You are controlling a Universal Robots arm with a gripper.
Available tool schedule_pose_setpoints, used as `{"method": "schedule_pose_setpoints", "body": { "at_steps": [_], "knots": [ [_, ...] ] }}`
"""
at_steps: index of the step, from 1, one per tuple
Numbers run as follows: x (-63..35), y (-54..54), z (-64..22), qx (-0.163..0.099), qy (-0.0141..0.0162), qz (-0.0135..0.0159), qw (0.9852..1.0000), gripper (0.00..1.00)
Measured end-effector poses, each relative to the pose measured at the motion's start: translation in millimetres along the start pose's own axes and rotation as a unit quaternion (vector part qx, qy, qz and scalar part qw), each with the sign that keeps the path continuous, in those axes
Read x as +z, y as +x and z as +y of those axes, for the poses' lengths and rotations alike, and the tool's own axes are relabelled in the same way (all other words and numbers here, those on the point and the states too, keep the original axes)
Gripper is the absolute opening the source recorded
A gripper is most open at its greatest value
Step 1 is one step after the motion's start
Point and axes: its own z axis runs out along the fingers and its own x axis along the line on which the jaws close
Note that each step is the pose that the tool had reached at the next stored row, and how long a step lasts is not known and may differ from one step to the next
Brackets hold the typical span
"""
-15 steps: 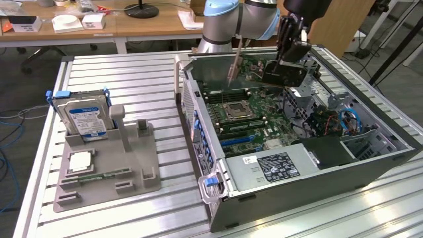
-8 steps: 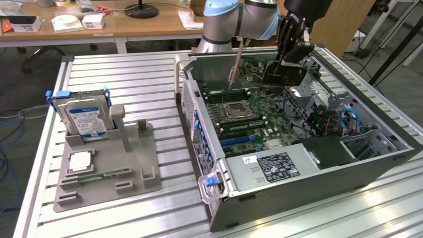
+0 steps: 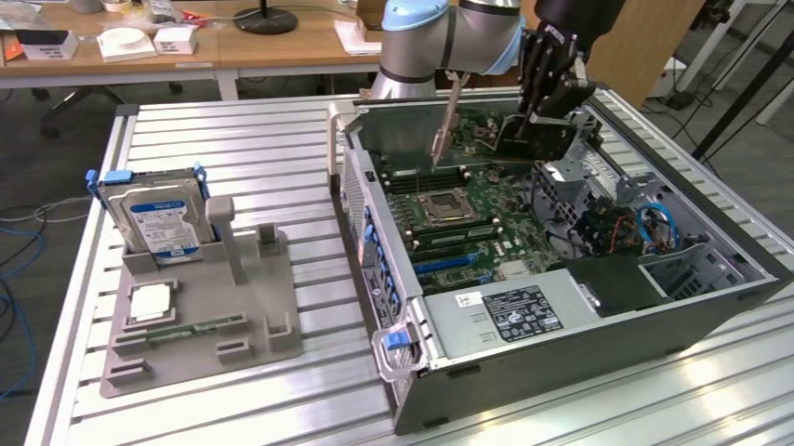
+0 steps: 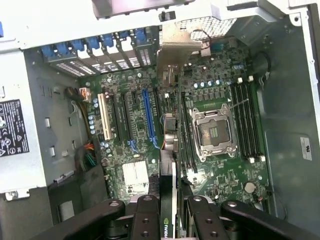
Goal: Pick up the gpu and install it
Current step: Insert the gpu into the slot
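Now, from the exterior view's left: the hard drive (image 3: 155, 218) stands in a grey holder (image 3: 199, 321) near the table's (image 3: 248, 139) left edge. Further right, in the open computer case (image 3: 559, 325), I see my gripper (image 4: 171, 205) clamped on the gpu (image 4: 170, 165), above the motherboard (image 4: 120, 150).

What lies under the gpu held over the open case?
The gpu, clamped in the gripper, hangs edge-on over the motherboard, between the blue expansion slot and the CPU socket. The board strip directly beneath it is covered.
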Motion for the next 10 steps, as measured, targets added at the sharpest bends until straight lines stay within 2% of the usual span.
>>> {"method": "schedule_pose_setpoints", "body": {
  "at_steps": [10],
  "knots": [
    [0.5, 0.0, -0.1, -0.003, 0.0002, 0.0003, 1.0, 0.26]
  ]
}}
